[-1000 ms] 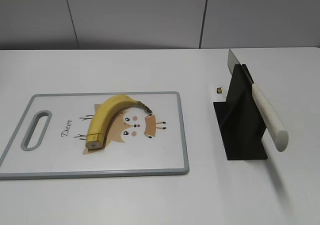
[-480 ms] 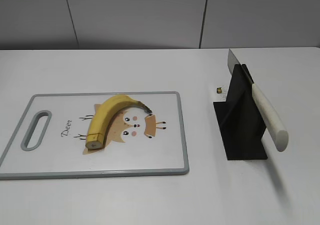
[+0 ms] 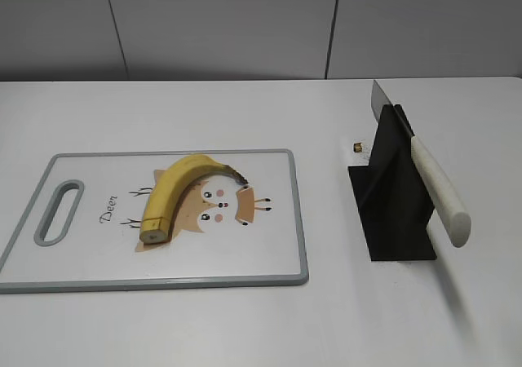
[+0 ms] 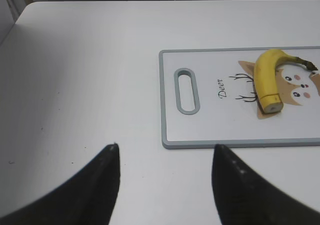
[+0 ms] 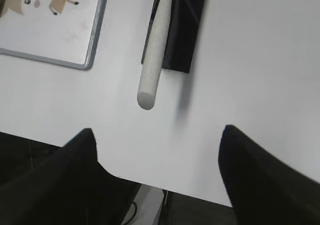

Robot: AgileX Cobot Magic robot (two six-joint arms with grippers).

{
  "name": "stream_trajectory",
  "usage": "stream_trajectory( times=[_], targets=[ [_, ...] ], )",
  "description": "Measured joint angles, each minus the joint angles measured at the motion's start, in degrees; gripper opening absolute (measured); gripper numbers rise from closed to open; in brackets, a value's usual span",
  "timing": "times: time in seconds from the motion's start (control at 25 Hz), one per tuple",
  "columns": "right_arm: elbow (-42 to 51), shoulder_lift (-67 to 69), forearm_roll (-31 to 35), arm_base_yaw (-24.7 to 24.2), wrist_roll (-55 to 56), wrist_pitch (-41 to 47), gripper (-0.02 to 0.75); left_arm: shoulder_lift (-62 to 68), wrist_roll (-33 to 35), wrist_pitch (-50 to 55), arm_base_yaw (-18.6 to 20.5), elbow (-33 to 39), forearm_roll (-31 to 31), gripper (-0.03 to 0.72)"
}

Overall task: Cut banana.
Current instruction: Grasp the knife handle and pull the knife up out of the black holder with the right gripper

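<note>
The curved yellow banana [image 3: 174,192] lies on the white cutting board [image 3: 81,261], dark stem to the right, flat cut end toward the front; it also shows in the left wrist view [image 4: 267,78]. A knife with a white handle [image 3: 439,189] rests tilted in a black stand [image 3: 394,200], also seen in the right wrist view [image 5: 156,55]. My left gripper [image 4: 165,152] is open and empty over bare table, left of the board's handle end. My right gripper [image 5: 157,135] is open and empty at the table's front edge, below the knife handle. Neither gripper shows in the exterior view.
The board [image 4: 220,130] has a grey rim, a handle slot [image 3: 59,211] at its left and a deer drawing. A small brown speck [image 3: 357,147] lies behind the stand. The table's front edge [image 5: 165,185] runs between my right fingers.
</note>
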Motion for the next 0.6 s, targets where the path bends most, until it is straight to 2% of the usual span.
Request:
stream_trajectory(
  times=[0.6],
  targets=[
    [-4.7, 22.3, 1.1, 0.0, 0.1, -0.1, 0.572, 0.0, 0.0, 0.0, 0.0, 0.0, 0.0, 0.575]
  ],
)
